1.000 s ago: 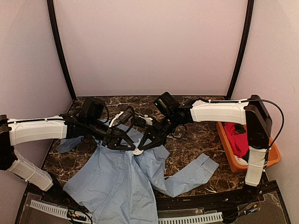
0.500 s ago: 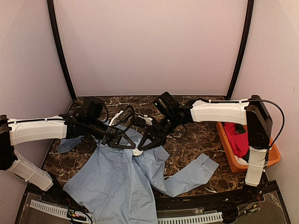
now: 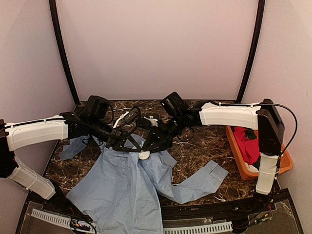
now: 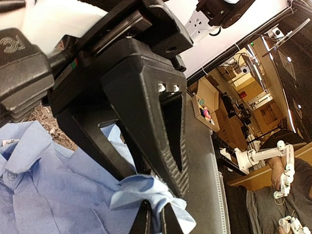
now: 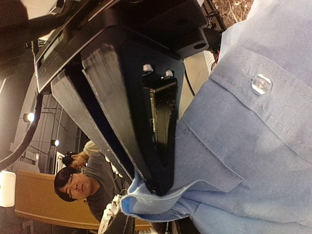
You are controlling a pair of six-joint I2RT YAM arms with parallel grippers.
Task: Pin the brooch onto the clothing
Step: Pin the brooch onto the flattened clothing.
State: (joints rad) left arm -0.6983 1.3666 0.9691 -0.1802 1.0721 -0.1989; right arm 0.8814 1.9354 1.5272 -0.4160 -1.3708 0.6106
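Half done at best, judging by how things lie. Finds the shirt (image 3: pixel 122 190) spread across the marble table (image 3: pixel 195 146), collar end toward the far wall, one sleeve flung out to the right, and the cloth near the collar drawn up into a small peak where both arms meet. Shows the left gripper (image 4: pixel 158 192) clenched on a bunched fold of that blue cloth, the fold squeezed out below the fingertips in the left wrist view. Puts the right gripper (image 5: pixel 156 187) at the same spot, tips against a crumpled edge of cloth beside the button placket, one clear button (image 5: pixel 262 84) close by; cannot tell from these views whether that one is gripping or letting go. Catches a white round piece (image 3: pixel 143 155) just under the two sets of fingers from above, resting on or against the shirt; possibly the brooch, though too small to tell whether pinned through or merely lying there. Counts as done: cloth gathered and presented. Leaves to do, on this reading: confirming that the pin is through and closed, then freeing the fold and letting the cloth settle flat.
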